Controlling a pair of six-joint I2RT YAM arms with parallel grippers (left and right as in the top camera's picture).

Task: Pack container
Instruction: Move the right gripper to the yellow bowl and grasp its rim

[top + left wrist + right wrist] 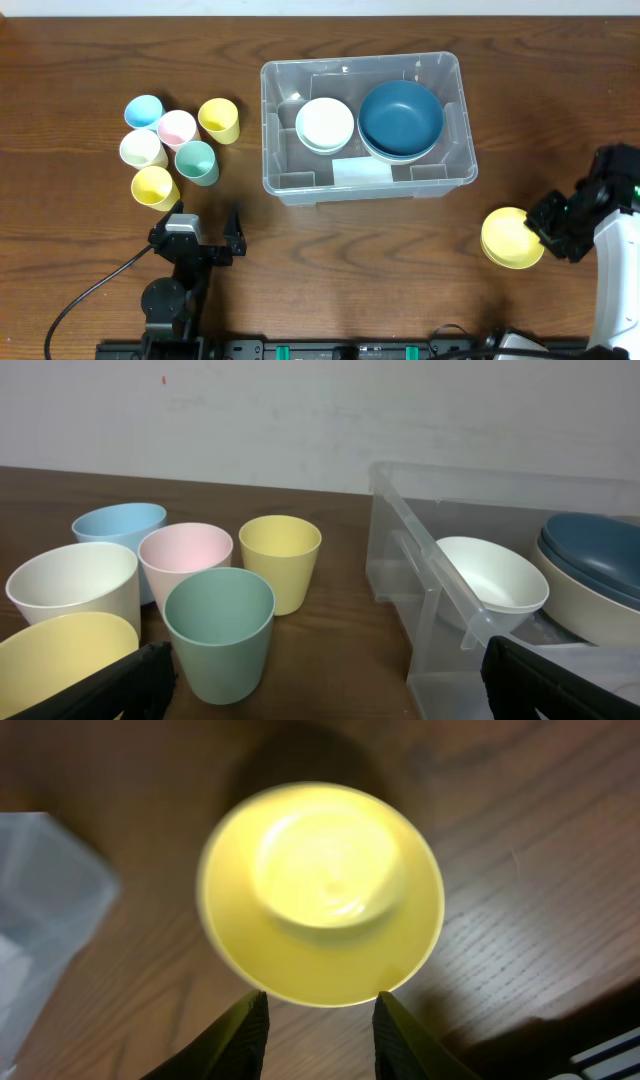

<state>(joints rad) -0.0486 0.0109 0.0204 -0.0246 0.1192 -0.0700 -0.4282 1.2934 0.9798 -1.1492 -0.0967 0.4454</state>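
The container (468,150) sits at the middle of the counter (400,280), white bowls (325,124) and blue bowls (400,118) inside (some floor free). The right gripper (317,1020), angled down, jaws partly apart just short of the yellow bowl (320,890), should probably straddle the rim squarely before closing. The left gripper (207,225) rests wide apart by the cups (178,130).

A dark wooden tabletop (400,260) carries the clear container (466,140) toward one o'clock and six cups (196,162) clustered at nine o'clock.

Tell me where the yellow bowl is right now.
In the overhead view the yellow bowl is toward the right edge of the table, right of the clear container, at the tips of the right gripper.
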